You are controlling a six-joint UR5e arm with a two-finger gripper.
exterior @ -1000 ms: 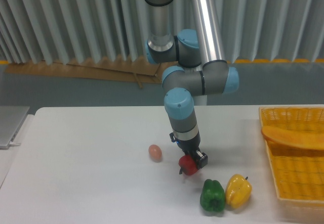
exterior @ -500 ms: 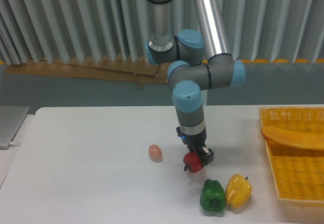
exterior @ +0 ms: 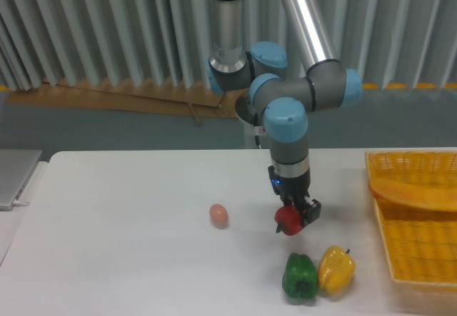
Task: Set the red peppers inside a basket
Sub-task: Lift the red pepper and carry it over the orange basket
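Carrying stage: tool point(exterior: 294, 217) clamped on the red pepper point(exterior: 288, 220), lifted off the tabletop point(exterior: 121, 245). Basket point(exterior: 418, 248) well apart to the right; transfer and release remain.

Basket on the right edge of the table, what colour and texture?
Yellow-orange woven basket, with a broad curved handle of like colour; only the fixed camera shows it.

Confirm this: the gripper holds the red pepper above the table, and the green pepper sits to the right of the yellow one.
Not quite. The gripper does hold the red pepper above the table, but the camera view shows the green pepper to the left of the yellow pepper, not the right.
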